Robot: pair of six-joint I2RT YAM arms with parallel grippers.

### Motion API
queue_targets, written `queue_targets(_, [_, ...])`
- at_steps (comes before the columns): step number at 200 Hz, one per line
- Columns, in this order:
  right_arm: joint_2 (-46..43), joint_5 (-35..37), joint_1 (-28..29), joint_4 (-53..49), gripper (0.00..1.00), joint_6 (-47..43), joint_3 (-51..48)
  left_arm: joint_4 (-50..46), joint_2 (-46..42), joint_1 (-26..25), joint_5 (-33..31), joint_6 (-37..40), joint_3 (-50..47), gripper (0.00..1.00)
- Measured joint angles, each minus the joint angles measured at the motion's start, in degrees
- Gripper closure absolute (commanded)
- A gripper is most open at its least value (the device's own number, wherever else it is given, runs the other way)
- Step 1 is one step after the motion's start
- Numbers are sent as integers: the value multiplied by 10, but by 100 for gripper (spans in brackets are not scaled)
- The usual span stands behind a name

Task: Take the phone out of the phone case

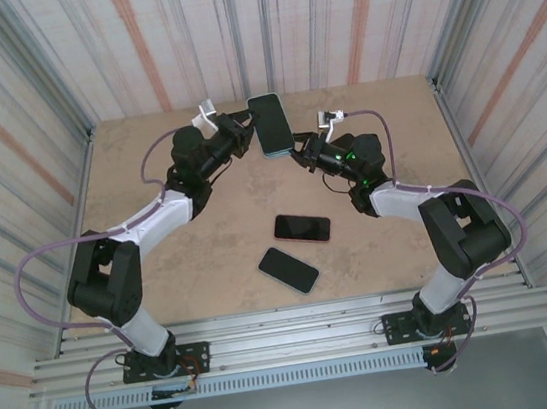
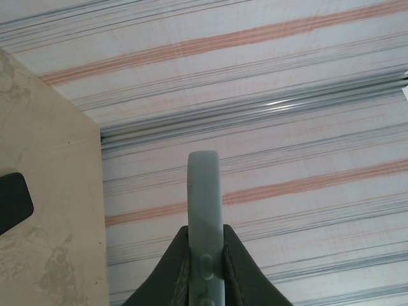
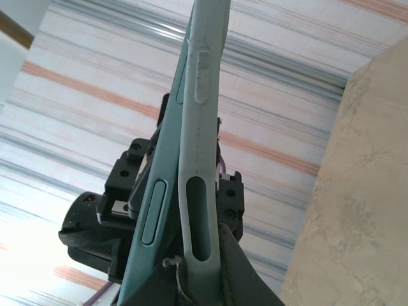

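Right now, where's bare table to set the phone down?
Free: table far-right corner; near-left patch between left arm and blue-edged phone. Crowded: centre, with the pink-edged phone beside it; far middle, where left gripper and right gripper clamp the cased phone.

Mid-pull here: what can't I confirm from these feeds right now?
- Left wrist: phone case edge-on, faces hidden; left fingers cover its lower end.
- Right wrist: right fingers cut off by the bottom edge, so the grip spot is unseen.
- Top external: phone case too small to judge any separation.
- Left wrist: dark object cut by the left edge; unidentifiable.
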Motion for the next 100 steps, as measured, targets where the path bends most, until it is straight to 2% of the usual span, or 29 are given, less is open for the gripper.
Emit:
queue_targets(72, [13, 2, 0, 30, 98, 2, 0, -28, -1, 10, 9, 9, -9, 28])
queue_targets(100, [21, 13, -2, 30, 99, 2, 0, -55, -8, 13, 16, 16, -9, 21])
